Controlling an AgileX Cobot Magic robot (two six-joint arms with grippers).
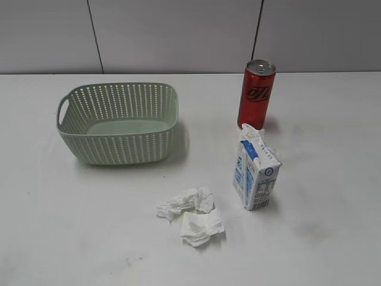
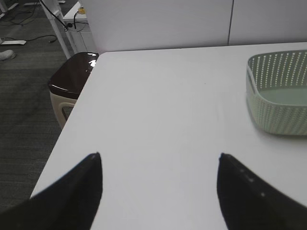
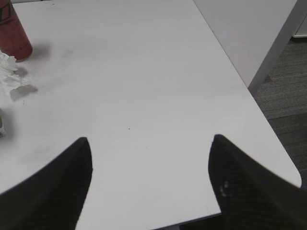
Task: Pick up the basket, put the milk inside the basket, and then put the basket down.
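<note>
The pale green slotted basket [image 1: 119,122] stands empty on the white table at the left; its left end also shows at the right edge of the left wrist view [image 2: 280,93]. The milk, a white and blue carton [image 1: 255,170] with a torn top, stands upright right of centre. Only a sliver of it shows at the left edge of the right wrist view [image 3: 2,125]. My left gripper [image 2: 159,155] is open and empty over bare table, left of the basket. My right gripper [image 3: 149,138] is open and empty near the table's right front corner. Neither gripper shows in the exterior view.
A red soda can [image 1: 256,94] stands behind the milk and shows in the right wrist view [image 3: 13,32]. Crumpled white tissues [image 1: 193,215] lie in front of centre. More tissue [image 3: 10,72] lies by the can. A dark bin [image 2: 72,81] stands off the table's left edge.
</note>
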